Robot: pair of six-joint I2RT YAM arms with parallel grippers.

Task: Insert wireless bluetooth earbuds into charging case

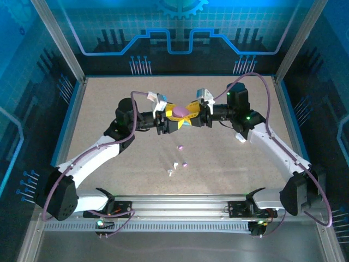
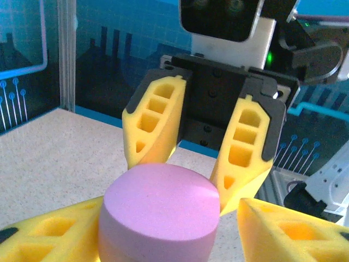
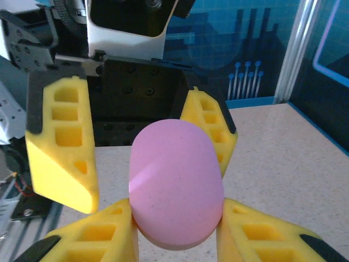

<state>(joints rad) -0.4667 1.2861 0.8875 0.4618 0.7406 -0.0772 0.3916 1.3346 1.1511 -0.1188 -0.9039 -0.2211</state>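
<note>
While R yellow jaws pinch it, pink case (image 3: 175, 180) looks matte, rounded.

The speckled beige tabletop (image 1: 109, 109) carries four tiny plastic earbuds beyond the grey metal rail (image 1: 180, 204). The upper pink-purple bud (image 1: 180, 147) lies farthest from the rail. The lower pink-purple bud (image 1: 185, 164) and the upper white bud (image 1: 176, 164) sit side by side, nearer. The lower white bud (image 1: 170, 172) lies nearest.

matt pink case (image 3: 175, 185), speckled matt table (image 1: 218, 164)
</note>
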